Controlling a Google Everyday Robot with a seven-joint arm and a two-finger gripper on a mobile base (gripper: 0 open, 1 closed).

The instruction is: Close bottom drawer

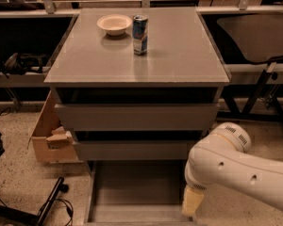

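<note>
The bottom drawer (137,189) is pulled out toward me at the foot of the grey cabinet, its shallow grey box interior open to view and its front at the lower edge of the picture. Above it are the middle drawer front (134,149) and the top drawer front (137,117), both shut or nearly so. My white arm (236,173) comes in from the right. The gripper (192,202) hangs down at the drawer's right front corner, seen as a pale tan end piece beside the drawer's right side wall.
On the cabinet top (179,55) stand a white bowl (114,24) and a blue-and-silver can (140,28). A cardboard box (49,135) sits on the floor to the left. Black cables (47,206) lie at the lower left. Table frames flank both sides.
</note>
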